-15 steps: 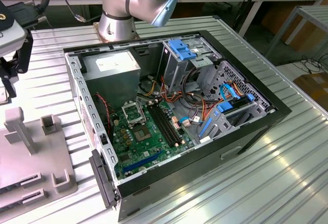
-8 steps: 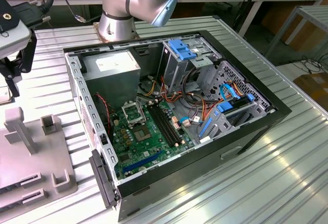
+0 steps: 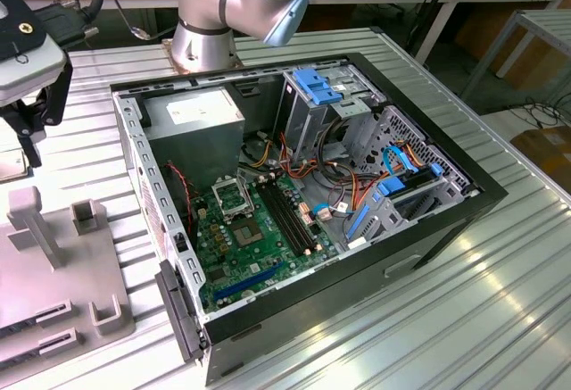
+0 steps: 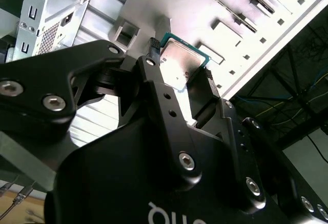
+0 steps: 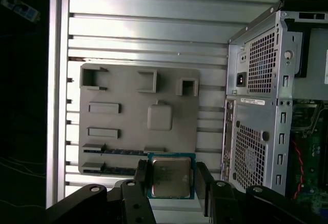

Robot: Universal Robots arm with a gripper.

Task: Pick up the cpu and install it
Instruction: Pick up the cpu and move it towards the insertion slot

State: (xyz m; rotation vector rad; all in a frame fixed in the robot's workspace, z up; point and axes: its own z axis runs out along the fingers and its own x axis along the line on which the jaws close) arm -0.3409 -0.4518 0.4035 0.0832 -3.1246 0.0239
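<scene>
The cpu is a thin square chip with a silvery face and a green rim. My gripper is shut on it, one black finger on each side edge. The second wrist view gives the same hold on the cpu by the gripper. I am held above the grey fixture plate, off to the side of the computer case. At the exterior view's far left the gripper hangs over that plate. The metal-framed black socket sits on the green motherboard inside the case.
The open computer case lies on the ribbed metal table, with drive bays, cables and a power supply inside. Its perforated rear panel stands beside the fixture plate. The arm's base rises behind the case.
</scene>
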